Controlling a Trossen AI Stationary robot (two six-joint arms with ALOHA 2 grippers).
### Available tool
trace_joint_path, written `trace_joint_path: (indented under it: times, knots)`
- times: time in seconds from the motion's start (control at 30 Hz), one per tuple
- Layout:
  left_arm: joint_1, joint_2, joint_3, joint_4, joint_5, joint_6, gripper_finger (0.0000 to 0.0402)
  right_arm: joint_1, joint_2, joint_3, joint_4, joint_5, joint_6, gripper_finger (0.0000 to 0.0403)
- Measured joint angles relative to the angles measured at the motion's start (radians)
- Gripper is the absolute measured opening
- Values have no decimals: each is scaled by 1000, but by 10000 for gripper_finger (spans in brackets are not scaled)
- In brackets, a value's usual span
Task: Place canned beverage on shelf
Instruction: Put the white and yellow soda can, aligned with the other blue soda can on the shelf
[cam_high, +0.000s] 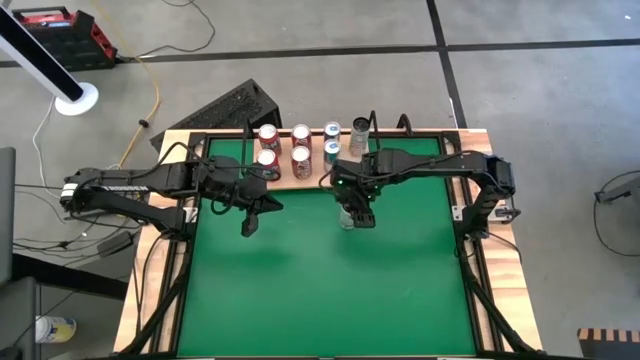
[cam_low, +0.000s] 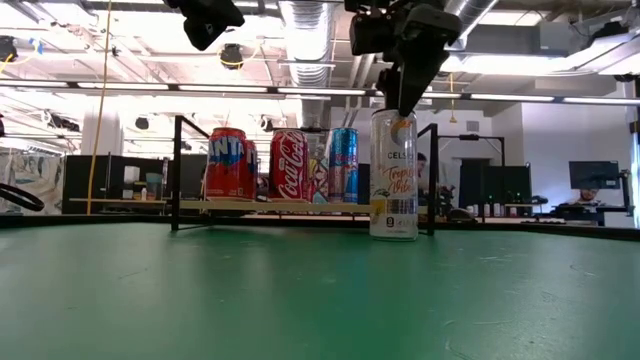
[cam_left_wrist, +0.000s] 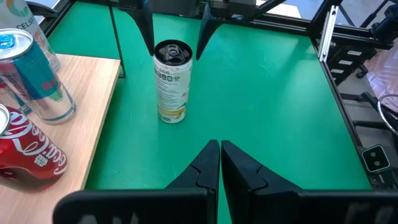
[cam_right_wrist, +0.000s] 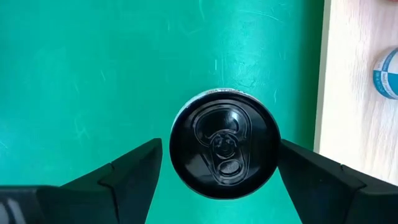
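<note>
A tall white can (cam_low: 393, 178) with a black top (cam_right_wrist: 224, 144) stands upright on the green table, just in front of the shelf. The shelf is a light-wood board (cam_high: 312, 172) with a black rod frame at the table's far edge. My right gripper (cam_right_wrist: 221, 149) is open above the can and points down. Its fingers stand on either side of the can's top, a little apart from it. My left gripper (cam_left_wrist: 219, 152) is shut and empty, left of the can, above the table (cam_high: 250, 222).
The shelf holds several upright cans: red ones (cam_high: 268, 150), blue ones (cam_high: 332, 140) and a tall pale one (cam_high: 358, 135) at its right end. Black frame rods (cam_low: 178, 170) stand at the shelf's ends. The green surface (cam_high: 320, 290) lies on the near side.
</note>
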Motion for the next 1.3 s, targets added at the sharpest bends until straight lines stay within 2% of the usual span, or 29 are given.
trace_joint_path:
  times: [0.43,0.8,1.3]
  knots:
    - [0,0,0,0,0,1,0,-3,0,0,-9,0,-52,338]
    - [0,0,0,0,-5,2,0,-8,0,0,-47,48,-84,377]
    - [0,0,0,0,-5,-1,0,26,0,0,-20,46,-329,380]
